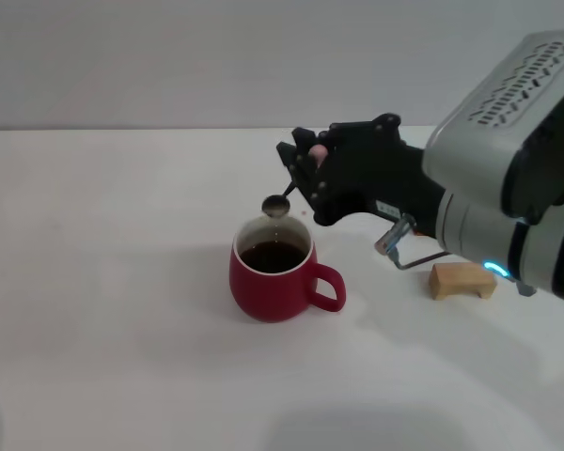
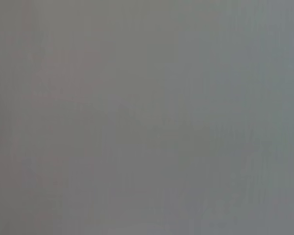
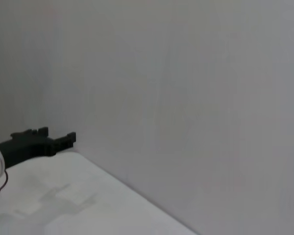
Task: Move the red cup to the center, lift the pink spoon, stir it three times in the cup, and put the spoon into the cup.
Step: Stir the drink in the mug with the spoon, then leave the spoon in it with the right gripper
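Observation:
The red cup [image 1: 274,271] stands near the middle of the white table [image 1: 103,310], its handle toward my right, with dark liquid inside. My right gripper [image 1: 305,167] is shut on the pink spoon [image 1: 289,190], whose pink handle tip shows between the fingers. The spoon hangs tilted, its metal bowl just above the cup's far rim. The left gripper is out of the head view. The left wrist view shows only plain grey. The right wrist view shows a wall and a table edge, with neither cup nor spoon.
A tan wooden block [image 1: 462,281] lies on the table to the right of the cup, under my right arm. My open left gripper is held above the table in the right wrist view.

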